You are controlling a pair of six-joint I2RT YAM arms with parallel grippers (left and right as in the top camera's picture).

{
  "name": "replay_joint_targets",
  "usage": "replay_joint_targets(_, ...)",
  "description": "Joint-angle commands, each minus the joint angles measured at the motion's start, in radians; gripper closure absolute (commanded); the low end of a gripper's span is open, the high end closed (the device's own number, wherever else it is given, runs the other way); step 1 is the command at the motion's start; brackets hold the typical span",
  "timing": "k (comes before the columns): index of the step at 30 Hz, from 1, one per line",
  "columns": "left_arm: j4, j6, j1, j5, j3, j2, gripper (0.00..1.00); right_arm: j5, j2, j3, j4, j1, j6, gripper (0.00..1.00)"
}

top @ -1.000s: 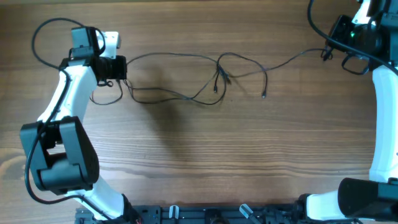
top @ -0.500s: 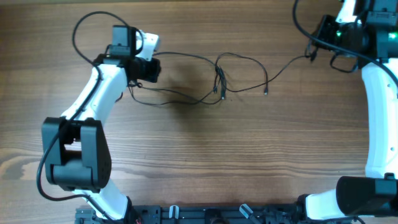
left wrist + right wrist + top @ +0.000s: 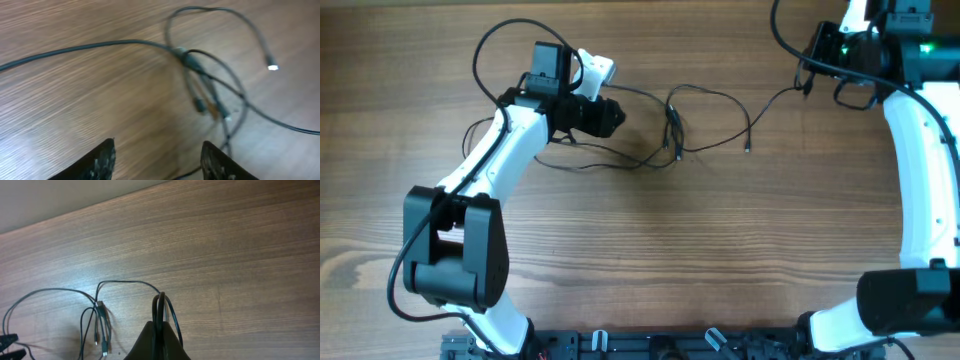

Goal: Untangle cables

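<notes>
The thin black cables (image 3: 672,125) lay on the brown wooden table (image 3: 720,260). Their knot (image 3: 187,56) of small plug ends lay just ahead of the left jaws, to their right, and crosswise to their approach. These nearer jaws stood apart and held nothing. The right jaws, well apart from the knot, were closed on one strand (image 3: 160,302).

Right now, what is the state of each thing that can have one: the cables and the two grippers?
cables: tangled, several strands crossing in one knot, lying on the table.
loose plug end: free, resting on the wood beside the knot.
left gripper: open, holding nothing, pointed toward the knot.
right gripper: shut on a loop of the cables.
</notes>
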Motion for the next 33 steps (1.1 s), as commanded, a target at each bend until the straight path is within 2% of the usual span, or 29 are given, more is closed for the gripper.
replay_joint_targets(1,0.005,-0.006,-0.016,0.169,-0.006,0.007,0.4,-0.016,0.044,-0.007,0.035,0.006,-0.008,0.95)
replay_joint_targets(7,0.035,-0.005,-0.021,0.259,-0.006,0.007,0.37,-0.016,0.109,-0.007,0.06,0.013,0.008,0.95)
replay_joint_targets(10,0.071,-0.006,-0.018,0.253,-0.004,0.004,0.37,-0.016,0.161,-0.006,0.076,0.05,-0.001,0.95)
replay_joint_targets(18,0.056,-0.101,0.037,0.055,0.095,-0.038,0.38,-0.016,0.233,-0.007,0.098,0.115,0.007,0.95)
replay_joint_targets(29,-0.039,-0.103,0.136,0.047,0.112,-0.123,0.37,0.031,0.307,-0.007,0.098,0.126,0.005,0.96)
replay_joint_targets(33,-0.086,-0.104,0.166,-0.01,0.112,-0.138,0.37,0.042,0.312,-0.007,0.135,0.125,0.007,0.95)
